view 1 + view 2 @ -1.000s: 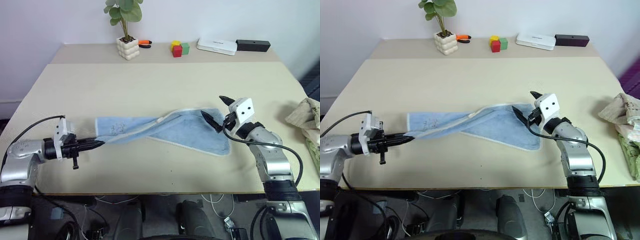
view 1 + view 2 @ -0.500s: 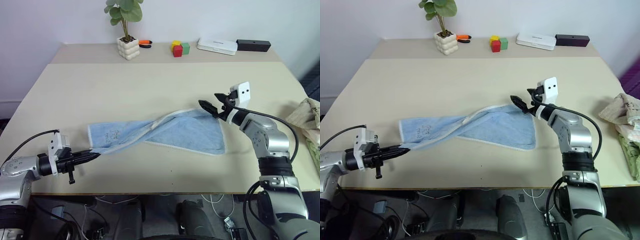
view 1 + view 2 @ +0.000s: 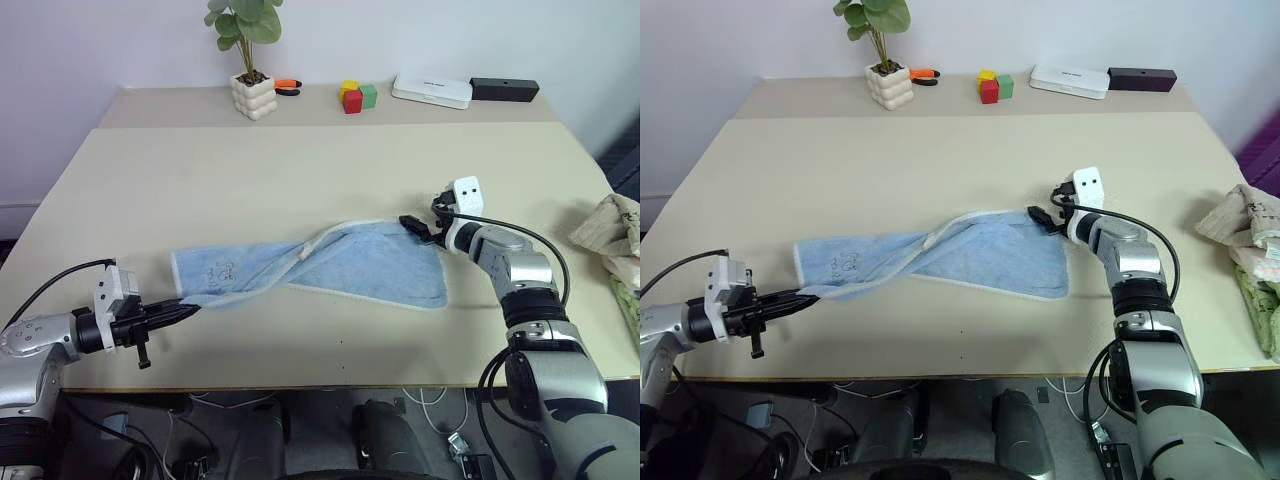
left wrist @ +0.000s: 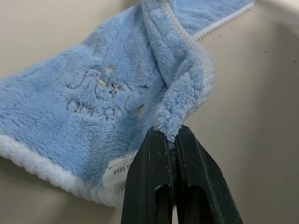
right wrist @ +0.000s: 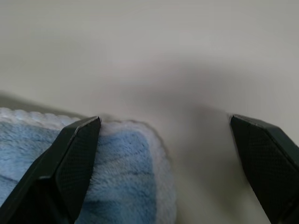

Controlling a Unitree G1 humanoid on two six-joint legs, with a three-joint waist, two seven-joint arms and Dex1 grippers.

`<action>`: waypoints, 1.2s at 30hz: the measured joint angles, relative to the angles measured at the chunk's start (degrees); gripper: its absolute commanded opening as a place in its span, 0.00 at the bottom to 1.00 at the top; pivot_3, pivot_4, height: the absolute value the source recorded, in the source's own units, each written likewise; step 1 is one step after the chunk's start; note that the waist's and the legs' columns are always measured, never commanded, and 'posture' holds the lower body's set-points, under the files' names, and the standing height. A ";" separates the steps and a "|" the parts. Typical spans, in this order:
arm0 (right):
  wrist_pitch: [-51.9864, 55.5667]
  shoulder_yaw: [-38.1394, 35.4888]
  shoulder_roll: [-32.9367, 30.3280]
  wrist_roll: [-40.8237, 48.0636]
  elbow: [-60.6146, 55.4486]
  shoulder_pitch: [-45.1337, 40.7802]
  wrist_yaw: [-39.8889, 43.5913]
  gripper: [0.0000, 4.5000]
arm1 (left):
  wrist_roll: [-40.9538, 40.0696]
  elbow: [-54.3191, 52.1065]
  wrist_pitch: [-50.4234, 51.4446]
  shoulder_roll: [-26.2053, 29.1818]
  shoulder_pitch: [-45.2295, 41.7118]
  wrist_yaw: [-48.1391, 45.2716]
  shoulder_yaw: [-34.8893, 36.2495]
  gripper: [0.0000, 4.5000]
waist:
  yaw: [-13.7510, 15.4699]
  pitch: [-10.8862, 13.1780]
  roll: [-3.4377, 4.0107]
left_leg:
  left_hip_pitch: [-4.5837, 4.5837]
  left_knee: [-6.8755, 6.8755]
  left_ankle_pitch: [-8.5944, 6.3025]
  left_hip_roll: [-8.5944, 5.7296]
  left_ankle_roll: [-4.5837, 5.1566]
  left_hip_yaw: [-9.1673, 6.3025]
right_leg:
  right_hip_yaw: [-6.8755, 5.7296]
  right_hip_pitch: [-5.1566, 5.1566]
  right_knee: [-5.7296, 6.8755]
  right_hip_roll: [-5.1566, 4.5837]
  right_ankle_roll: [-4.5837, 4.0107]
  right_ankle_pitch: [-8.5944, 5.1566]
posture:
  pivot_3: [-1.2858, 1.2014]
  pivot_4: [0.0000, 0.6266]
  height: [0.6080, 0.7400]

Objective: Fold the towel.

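Here your left gripper (image 4: 174, 140) pinches fluffy blue terry towel (image 3: 350, 265) | loosely folded over diagonally, flat on matte beige worktop (image 3: 300, 170) | right gripper (image 5: 163, 135) wide at hemmed rounded corner

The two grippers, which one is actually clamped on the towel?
The left gripper, shut on the light blue towel; the right gripper is open at another corner.

A light blue towel (image 3: 330, 265) with paler hem lies on the beige table (image 3: 300, 170), near black tool fingers (image 4: 173, 186).
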 measured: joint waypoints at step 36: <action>-25.31 -6.99 -1.29 -1.10 14.56 -17.20 -5.93 0.02 | 11.36 44.92 -7.10 -9.04 -53.83 24.98 -2.62 0.00 | 0.04 0.35 -0.22 | -0.12 0.13 0.01 -0.07 -0.01 -0.03 | 0.00 -0.07 0.06 0.09 0.36 0.20 | 0.52 0.24 1.00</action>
